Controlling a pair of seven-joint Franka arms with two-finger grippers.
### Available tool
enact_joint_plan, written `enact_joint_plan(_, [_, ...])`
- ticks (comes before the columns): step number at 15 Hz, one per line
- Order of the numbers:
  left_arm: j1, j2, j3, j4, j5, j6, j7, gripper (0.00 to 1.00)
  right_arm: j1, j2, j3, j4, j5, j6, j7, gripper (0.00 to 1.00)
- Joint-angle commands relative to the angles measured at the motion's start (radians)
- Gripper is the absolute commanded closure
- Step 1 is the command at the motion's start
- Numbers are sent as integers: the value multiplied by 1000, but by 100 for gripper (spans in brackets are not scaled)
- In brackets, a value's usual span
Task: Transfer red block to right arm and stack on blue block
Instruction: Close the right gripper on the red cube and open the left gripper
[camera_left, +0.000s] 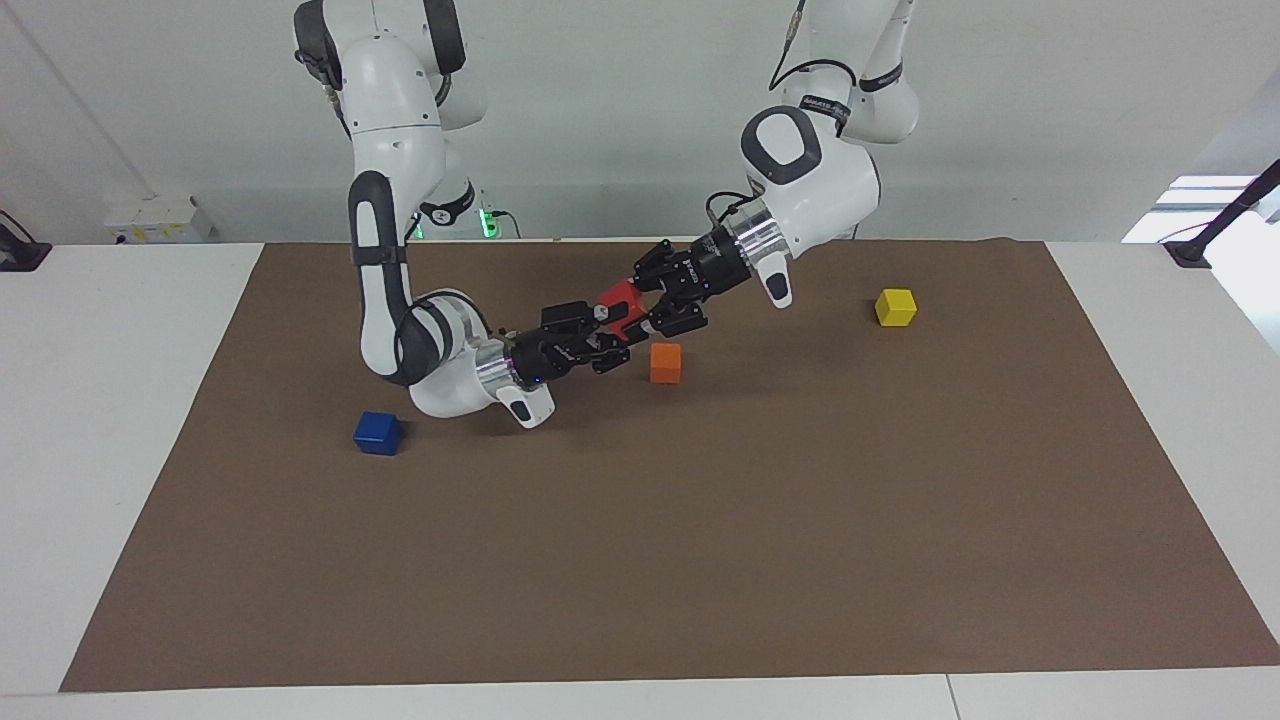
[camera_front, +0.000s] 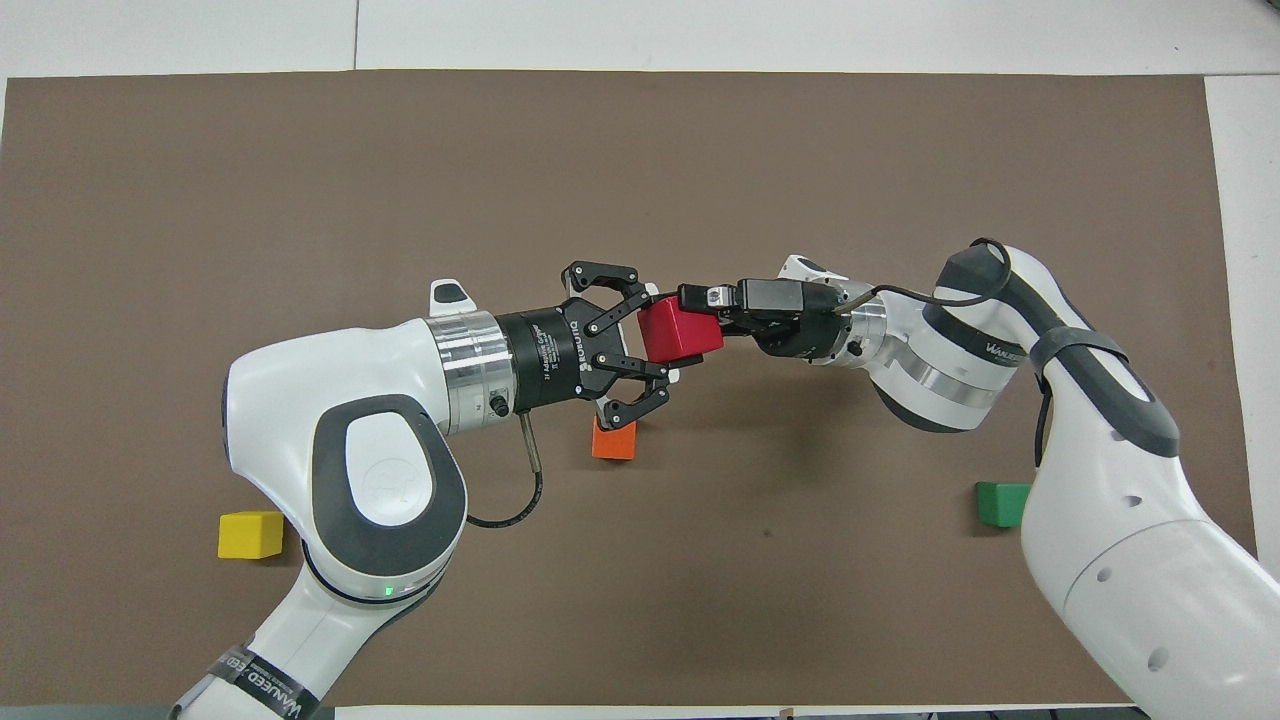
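Red block (camera_front: 680, 331) hanging mid-air between both grippers over orange cube (camera_left: 665, 363); left gripper (camera_front: 655, 345) still clasping it; right gripper (camera_front: 700, 310) pinching red block; blue block (camera_left: 378, 433) lying toward right arm's end.

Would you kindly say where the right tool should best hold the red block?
The right tool should pinch two opposite flat faces of the red block, coming from the right arm's end: the left tool, closed on the block, grips its other end.
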Motion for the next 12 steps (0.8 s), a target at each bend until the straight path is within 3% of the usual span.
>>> enact_joint_plan(1, [-13,-5,10,-4,-23,12,13,100,20,-1,-2,13,14,66,-24,100])
enact_joint_plan(4, [-2,-9,11,1,-21,-6,12,100,18,-1,-2,13,14,66,-22,100])
enact_joint_plan(5, [2,-8,11,5,-21,-5,12,57,18,-1,-2,13,14,66,-22,100])
enact_joint_plan(6, [5,-6,11,10,-18,-3,13,1,18,-1,-2,13,14,64,-22,100])
enact_joint_plan(12, [63,-20,14,9,-9,-58,15,0,20,-4,-2,13,14,64,-21,100])
